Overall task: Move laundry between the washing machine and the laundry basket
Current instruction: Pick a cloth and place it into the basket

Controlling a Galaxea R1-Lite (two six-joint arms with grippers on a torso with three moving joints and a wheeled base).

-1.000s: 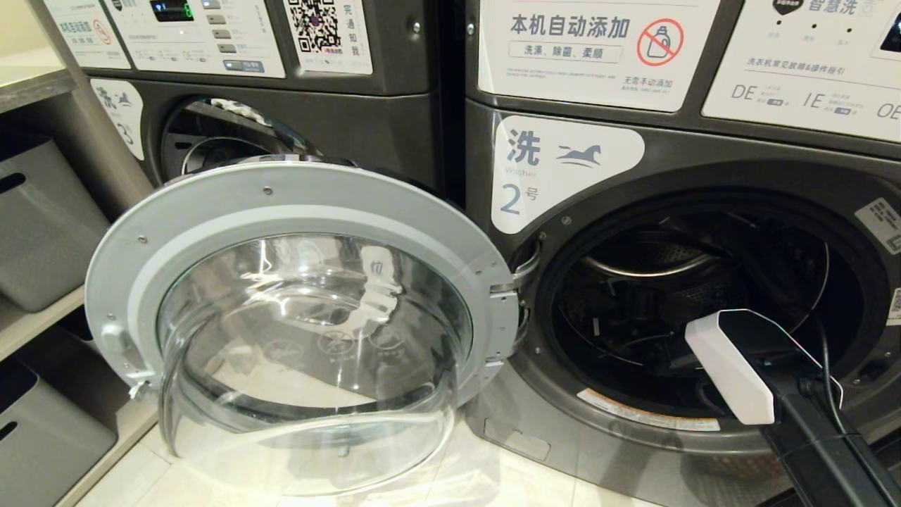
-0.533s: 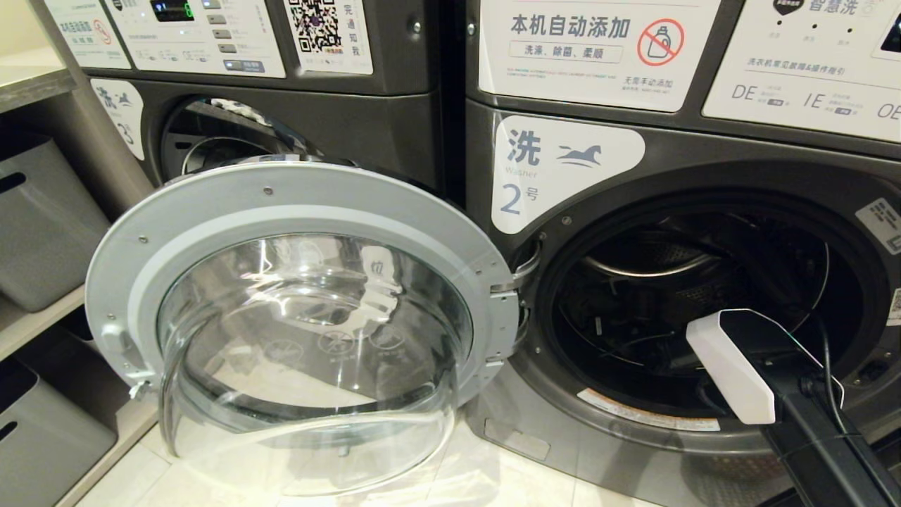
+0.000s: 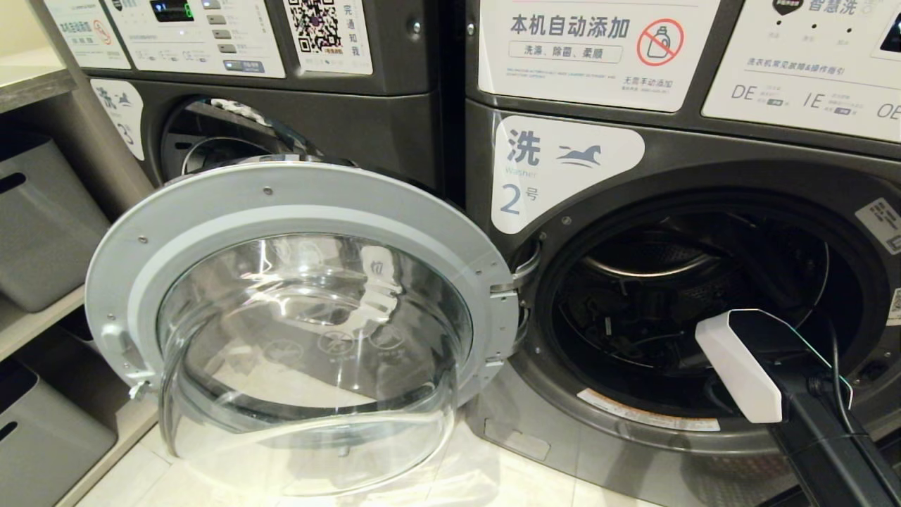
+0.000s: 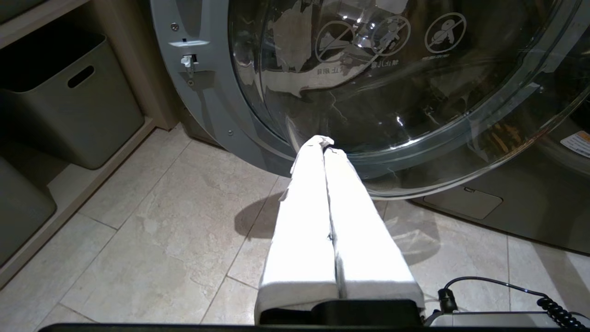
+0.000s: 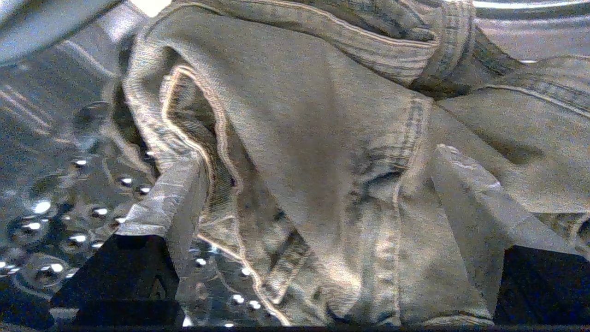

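- Pale stone-tile floor (image 4: 152,240); left gripper (image 4: 322,143) hangs over it, fingers pressed together, empty.
- One round glass door (image 3: 303,317) swung open.
- Two grey bins (image 3: 42,225) on shelves.
- Two washing machines; washing machine (image 3: 563,169) "2" holds the right gripper (image 5: 313,184), spread wide around denim laundry (image 5: 322,115).

Read on washer (image 3: 676,211): white label (image 3: 556,169) "洗", "Washer", "2号". Panel sticker (image 3: 591,49) above: "本机自动添加", with crossed-out bottle sign. Further panel (image 3: 809,77): "DE", "IE". Neighbouring machine (image 3: 338,120): label (image 3: 118,113) "洗", QR code (image 3: 315,24).
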